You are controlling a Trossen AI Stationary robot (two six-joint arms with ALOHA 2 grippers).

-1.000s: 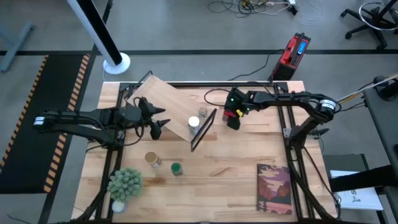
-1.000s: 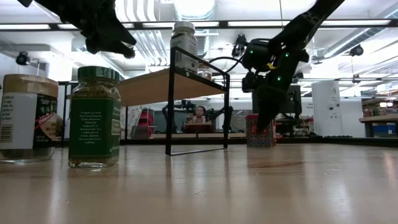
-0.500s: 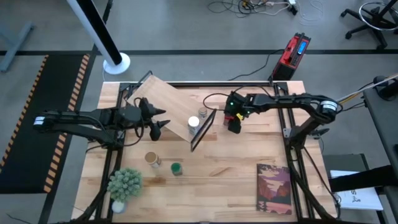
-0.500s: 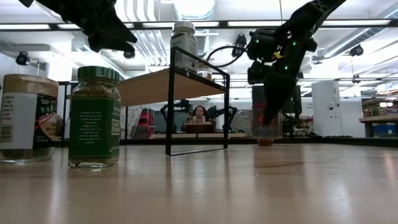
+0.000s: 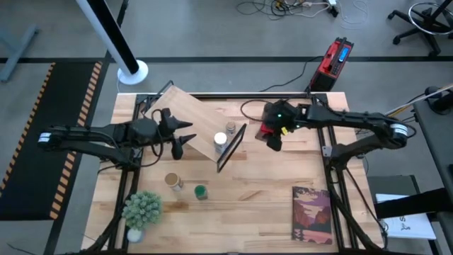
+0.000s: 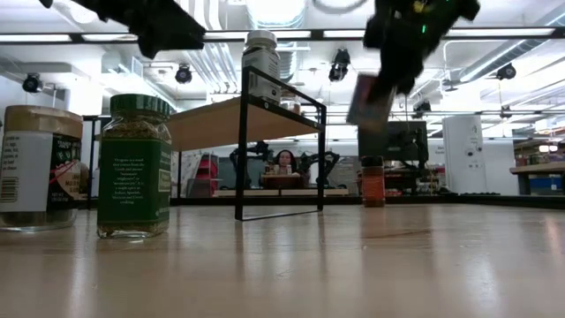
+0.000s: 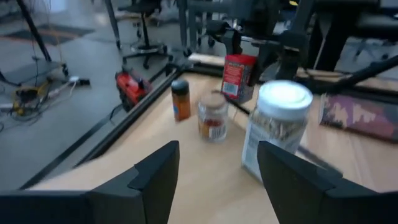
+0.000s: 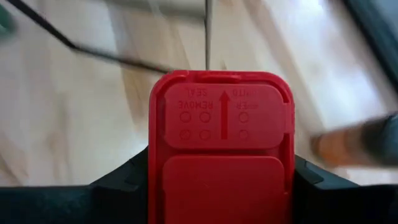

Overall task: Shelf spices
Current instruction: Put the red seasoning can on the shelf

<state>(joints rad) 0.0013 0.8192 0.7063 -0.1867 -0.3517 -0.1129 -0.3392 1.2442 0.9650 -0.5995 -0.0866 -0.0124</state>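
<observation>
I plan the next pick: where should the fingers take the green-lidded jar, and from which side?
Probably grip the green-lidded jar around its lid from straight above: it stands upright, and the tan-topped jar stands close beside it.

You had a red tin (image 8: 221,155) with a red flip lid, a green-lidded jar (image 6: 135,166) with a green label, a white-capped jar (image 7: 276,130), and a pale wooden desk (image 5: 269,184).

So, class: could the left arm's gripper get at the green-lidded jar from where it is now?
Probably yes. The left gripper is open and holds nothing, above the shelf. The green-lidded jar stands in the open on the table, with only the tan-topped jar beside it.
</observation>
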